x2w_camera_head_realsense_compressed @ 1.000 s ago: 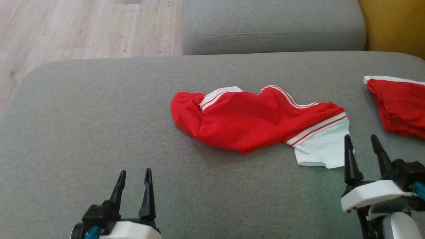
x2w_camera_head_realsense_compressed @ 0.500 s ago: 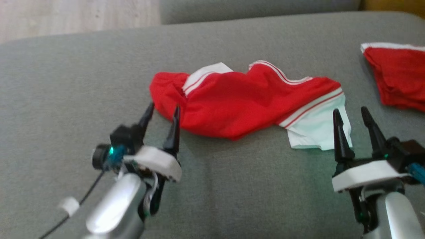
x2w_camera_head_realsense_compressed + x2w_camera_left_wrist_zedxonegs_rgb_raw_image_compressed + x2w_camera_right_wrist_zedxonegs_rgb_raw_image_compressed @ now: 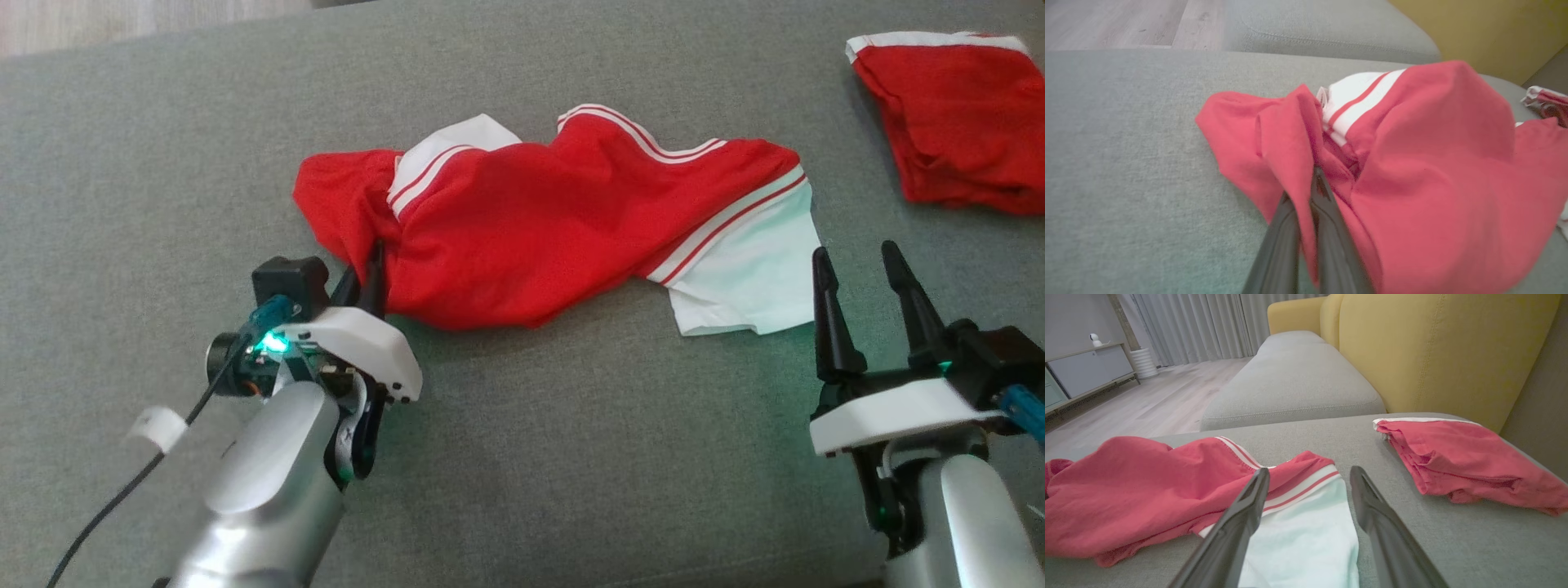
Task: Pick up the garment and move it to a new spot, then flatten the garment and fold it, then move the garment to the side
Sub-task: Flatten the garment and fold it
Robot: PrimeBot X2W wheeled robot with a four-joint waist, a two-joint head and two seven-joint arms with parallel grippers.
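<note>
The garment is red with white stripes and a white panel, lying crumpled across the grey cushion. My left gripper is shut on the garment's near left edge. In the left wrist view a red fold is pinched between the two dark fingers. My right gripper stands open just right of the white panel. In the right wrist view its fingers hover over that panel with nothing between them.
A second red garment lies folded at the cushion's far right, also seen in the right wrist view. A yellow sofa back rises behind it. Another grey cushion and wooden floor lie beyond.
My left gripper moved forward to the garment's left edge and closed on it. The head camera tilted down and toward the garment. The right gripper stayed open beside the white panel.
</note>
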